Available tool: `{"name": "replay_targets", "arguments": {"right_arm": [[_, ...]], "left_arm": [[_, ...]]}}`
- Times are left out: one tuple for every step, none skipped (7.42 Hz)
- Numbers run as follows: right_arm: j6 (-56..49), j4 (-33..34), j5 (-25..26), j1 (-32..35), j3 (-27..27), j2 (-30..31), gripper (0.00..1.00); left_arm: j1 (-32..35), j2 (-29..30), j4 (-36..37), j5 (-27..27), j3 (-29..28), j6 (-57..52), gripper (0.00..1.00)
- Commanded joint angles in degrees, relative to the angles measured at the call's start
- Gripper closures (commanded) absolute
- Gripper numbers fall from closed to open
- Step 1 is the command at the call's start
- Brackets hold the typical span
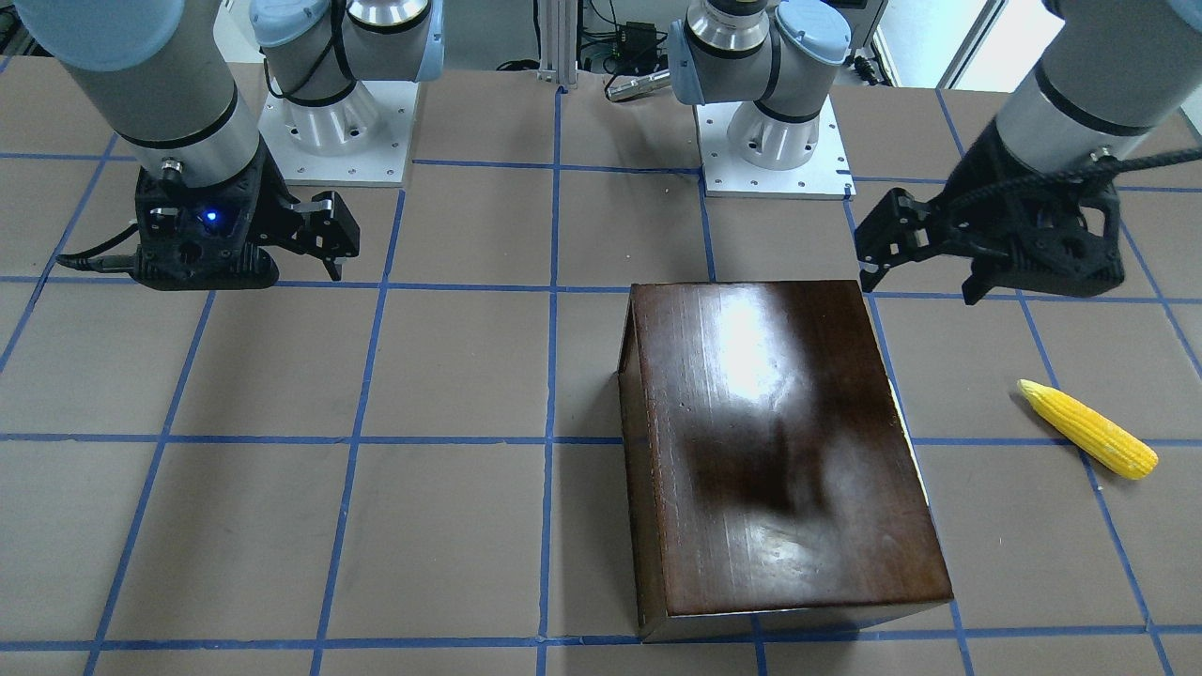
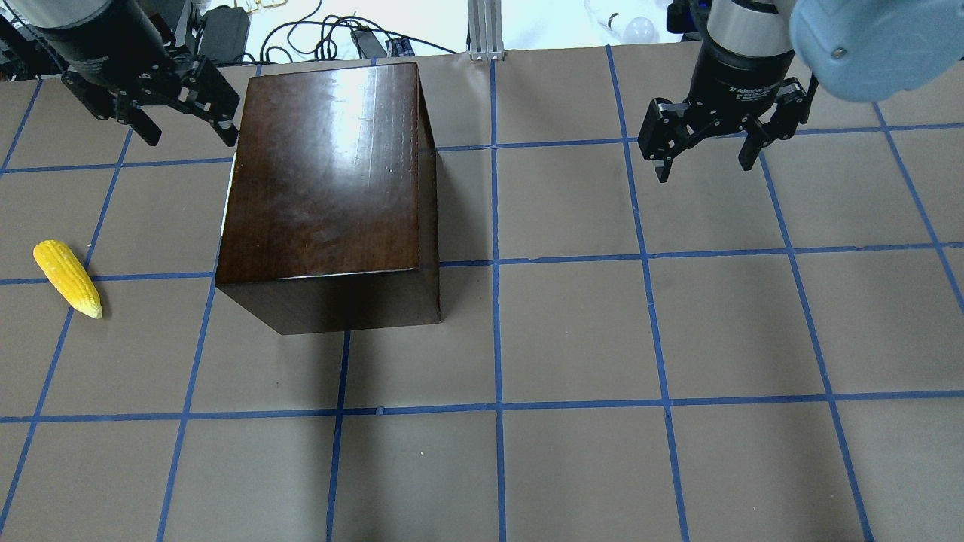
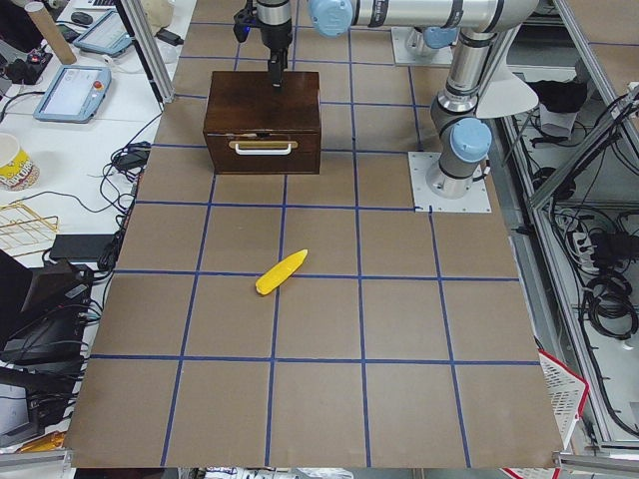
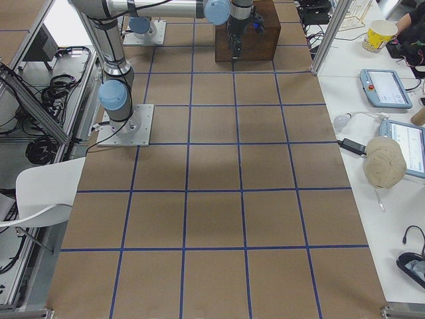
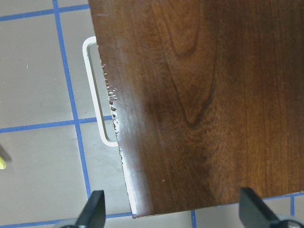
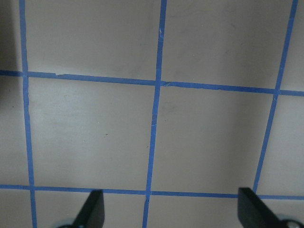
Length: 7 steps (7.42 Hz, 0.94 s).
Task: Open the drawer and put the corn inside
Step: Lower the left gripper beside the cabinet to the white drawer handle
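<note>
— Where's the bright yellow, tapered plastic-looking corn cob (image 2: 68,278)?
— It's lying flat on the brown paper-covered table (image 2: 572,331) with the blue tape grid. That's at the far left edge of the overhead view, about mid-height, with its pointed end toward the lower right. It's well apart from the glossy dark-brown wooden box cabinet (image 2: 324,173), which stands upper left of centre there.
— And the drawer (image 3: 262,160)?
— In the left side view its dark front panel sits flush with the cabinet face and carries a white loop handle (image 3: 264,148). It looks closed, though that view is small and I couldn't swear to the seam.
— The arms?
— The black two-finger left gripper (image 2: 190,137) hangs in the top left of the overhead view, over the cabinet's upper left corner, with its fingers spread wide apart. Its wrist camera looks down on the cabinet top, with the handle poking out at the left of that frame.
— The other one?
— The black right gripper (image 2: 704,169) hovers over the taped grid in the upper right, jaws likewise parted, well apart from cabinet and corn cob
</note>
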<state>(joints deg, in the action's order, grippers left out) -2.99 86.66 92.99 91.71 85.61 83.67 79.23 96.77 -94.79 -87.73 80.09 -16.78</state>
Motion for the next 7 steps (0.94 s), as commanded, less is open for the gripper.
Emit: {"name": "replay_targets", "arguments": {"right_arm": [[0.00,0.00,0.00,-0.04,0.00,0.00,0.00],[0.00,0.00,0.09,-0.04,0.00,0.00,0.00],[0.00,0.00,0.09,-0.04,0.00,0.00,0.00],[0.00,0.00,0.00,0.04,0.00,0.00,0.00],[0.00,0.00,0.00,-0.04,0.00,0.00,0.00],[0.00,0.00,0.00,-0.04,0.00,0.00,0.00],[0.00,0.00,0.00,-0.04,0.00,0.00,0.00]], "left_arm": [[-7.13,2.36,0.13,1.07,0.32,-9.89,0.00],[-8.90,3.94,0.65,3.59,0.67,-11.59,0.00],[-10.40,5.70,1.01,7.79,1.29,-12.30,0.00],[-11.28,7.54,2.58,8.01,1.81,-14.83,0.00],[-11.38,9.04,4.85,8.10,2.43,-15.20,0.00],[-11.38,10.27,7.40,8.10,3.57,-15.21,0.00],[-11.38,10.98,9.77,8.10,4.80,-15.03,0.00]]}}
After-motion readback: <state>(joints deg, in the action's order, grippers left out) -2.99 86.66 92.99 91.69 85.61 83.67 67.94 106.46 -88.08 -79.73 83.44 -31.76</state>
